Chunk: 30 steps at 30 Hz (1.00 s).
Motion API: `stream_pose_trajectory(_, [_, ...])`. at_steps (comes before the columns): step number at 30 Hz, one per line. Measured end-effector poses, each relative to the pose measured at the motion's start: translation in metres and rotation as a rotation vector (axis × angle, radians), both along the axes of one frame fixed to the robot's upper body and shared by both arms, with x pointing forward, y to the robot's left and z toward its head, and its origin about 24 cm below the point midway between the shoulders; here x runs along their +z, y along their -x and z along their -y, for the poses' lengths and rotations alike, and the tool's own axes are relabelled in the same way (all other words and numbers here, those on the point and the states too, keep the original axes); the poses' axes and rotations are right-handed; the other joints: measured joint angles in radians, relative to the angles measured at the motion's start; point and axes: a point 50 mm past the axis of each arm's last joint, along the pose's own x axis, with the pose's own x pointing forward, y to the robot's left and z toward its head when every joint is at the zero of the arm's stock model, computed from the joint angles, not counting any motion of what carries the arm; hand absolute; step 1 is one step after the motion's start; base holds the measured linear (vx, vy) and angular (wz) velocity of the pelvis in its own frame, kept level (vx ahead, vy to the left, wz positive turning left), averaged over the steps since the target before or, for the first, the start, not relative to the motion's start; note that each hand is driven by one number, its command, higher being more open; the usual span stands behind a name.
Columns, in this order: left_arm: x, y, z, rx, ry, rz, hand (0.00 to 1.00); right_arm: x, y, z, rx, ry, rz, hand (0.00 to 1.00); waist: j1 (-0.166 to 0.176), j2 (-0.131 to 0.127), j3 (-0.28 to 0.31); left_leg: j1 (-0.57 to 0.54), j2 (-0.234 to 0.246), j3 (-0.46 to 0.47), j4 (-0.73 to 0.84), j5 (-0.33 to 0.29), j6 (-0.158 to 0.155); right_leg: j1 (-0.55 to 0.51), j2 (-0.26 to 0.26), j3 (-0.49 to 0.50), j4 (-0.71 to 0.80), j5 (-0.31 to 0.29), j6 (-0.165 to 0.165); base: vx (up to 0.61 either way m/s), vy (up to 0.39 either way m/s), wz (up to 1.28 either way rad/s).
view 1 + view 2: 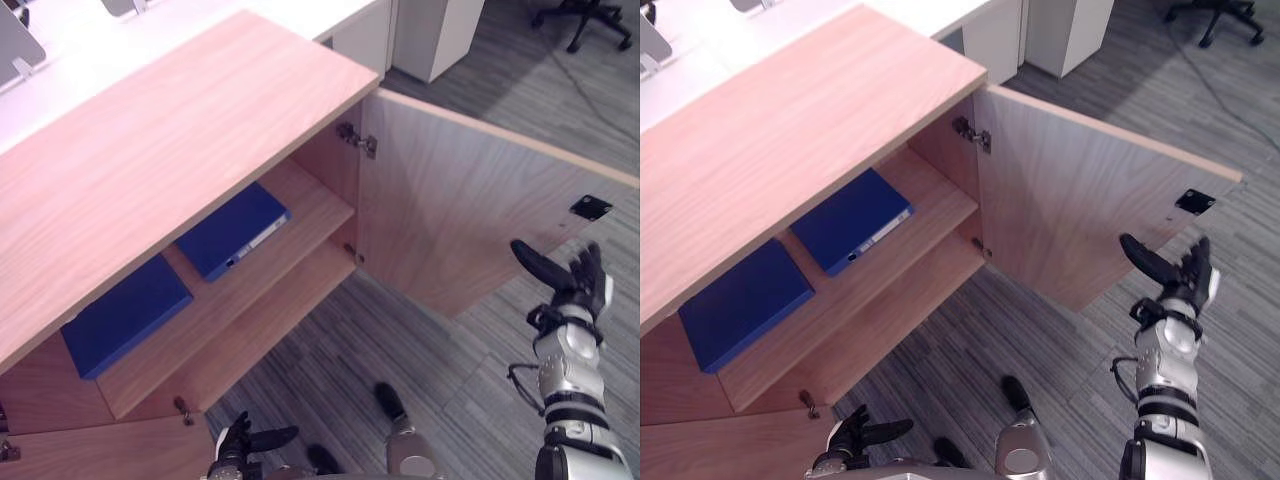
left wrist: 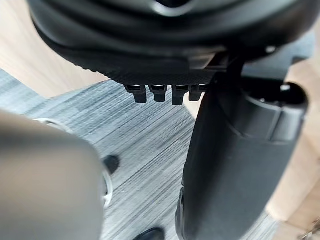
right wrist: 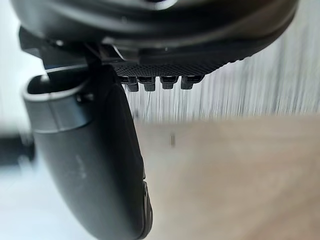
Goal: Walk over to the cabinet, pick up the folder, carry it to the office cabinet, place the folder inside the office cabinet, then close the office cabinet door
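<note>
The wooden office cabinet [image 1: 170,150] stands with its right door [image 1: 460,210] swung wide. Two blue folders lie flat on its upper shelf: one [image 1: 232,230] near the middle, another [image 1: 125,312] further left. My right hand [image 1: 572,282] is raised beside the door's free edge, just below it, fingers straight and open, holding nothing. In the right wrist view the thumb [image 3: 95,160] points toward the door's wood [image 3: 240,170]. My left hand [image 1: 245,442] hangs low in front of the cabinet, open and empty, with grey carpet past its thumb [image 2: 235,165].
The cabinet's left door [image 1: 100,450] juts out at the lower left. A black latch plate [image 1: 591,207] sits near the right door's edge. White desks [image 1: 60,50], a white pedestal [image 1: 435,35] and an office chair [image 1: 590,20] stand behind. Grey carpet [image 1: 400,340] lies before the cabinet.
</note>
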Motion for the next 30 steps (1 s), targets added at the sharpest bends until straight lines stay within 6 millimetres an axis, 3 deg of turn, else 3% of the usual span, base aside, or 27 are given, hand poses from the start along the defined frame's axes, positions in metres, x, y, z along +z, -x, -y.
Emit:
stream_pose_trajectory(4, [0.002, -0.005, 0.007, -0.037, 0.008, 0.030, 1.00, 0.014, -0.003, 0.014, -0.009, 0.070, -0.015, 1.00, 0.003, 0.030, 0.019, -0.015, 0.009, -0.044, 0.001, 0.000, 0.000, -0.004, -0.002, -0.035, 0.000, 0.003, 0.003, 0.01, -0.053, 0.09])
stream_pose_trajectory(10, [0.004, -0.010, 0.015, -0.063, 0.017, 0.062, 1.00, 0.015, -0.002, 0.015, -0.034, 0.077, -0.019, 1.00, 0.001, 0.032, 0.020, -0.035, 0.007, -0.070, 0.011, 0.007, 0.009, -0.011, -0.007, -0.064, 0.000, 0.007, 0.011, -0.03, -0.045, 0.13])
stream_pose_trajectory(13, [0.003, -0.008, 0.015, -0.060, 0.016, 0.054, 1.00, 0.009, 0.009, 0.010, -0.052, 0.071, -0.005, 1.00, -0.002, 0.032, 0.020, -0.043, 0.004, -0.093, 0.015, 0.013, 0.013, -0.005, -0.012, -0.083, 0.000, 0.008, 0.011, -0.05, -0.033, 0.21])
stream_pose_trajectory(16, [0.002, -0.005, 0.014, -0.061, 0.013, 0.033, 1.00, -0.004, 0.026, -0.010, -0.016, 0.051, 0.020, 1.00, -0.017, 0.030, 0.021, -0.038, 0.007, -0.102, 0.018, 0.016, 0.011, 0.003, -0.011, -0.093, 0.000, 0.009, 0.011, -0.04, -0.040, 0.06])
stream_pose_trajectory(23, [0.003, -0.012, 0.019, -0.077, -0.003, 0.036, 1.00, -0.038, 0.080, -0.101, 0.151, 0.007, -0.001, 1.00, -0.031, -0.015, 0.026, -0.013, 0.022, -0.084, 0.028, 0.013, 0.006, 0.016, 0.013, -0.048, -0.011, 0.027, 0.003, -0.04, -0.040, -0.21])
stream_pose_trajectory(25, [0.003, -0.016, 0.018, -0.077, -0.015, 0.031, 1.00, -0.054, 0.103, -0.145, 0.266, -0.041, -0.069, 1.00, -0.035, -0.058, 0.021, -0.004, 0.039, -0.063, 0.043, 0.006, -0.004, 0.018, 0.024, -0.025, -0.011, 0.035, -0.003, -0.04, -0.056, -0.33])
stream_pose_trajectory(28, [0.004, -0.019, 0.020, -0.085, -0.020, 0.041, 1.00, -0.066, 0.128, -0.189, 0.409, -0.108, -0.138, 1.00, -0.036, -0.102, 0.018, -0.007, 0.059, -0.062, 0.082, -0.006, -0.006, 0.030, 0.034, -0.024, -0.011, 0.042, -0.006, -0.04, -0.064, -0.09])
stream_pose_trajectory(30, [0.006, -0.021, 0.020, -0.096, -0.025, 0.052, 1.00, -0.069, 0.134, -0.210, 0.502, -0.134, -0.151, 1.00, -0.029, -0.111, 0.019, -0.017, 0.068, -0.077, 0.110, -0.015, -0.004, 0.039, 0.034, -0.035, -0.011, 0.044, -0.005, -0.07, -0.059, 0.14])
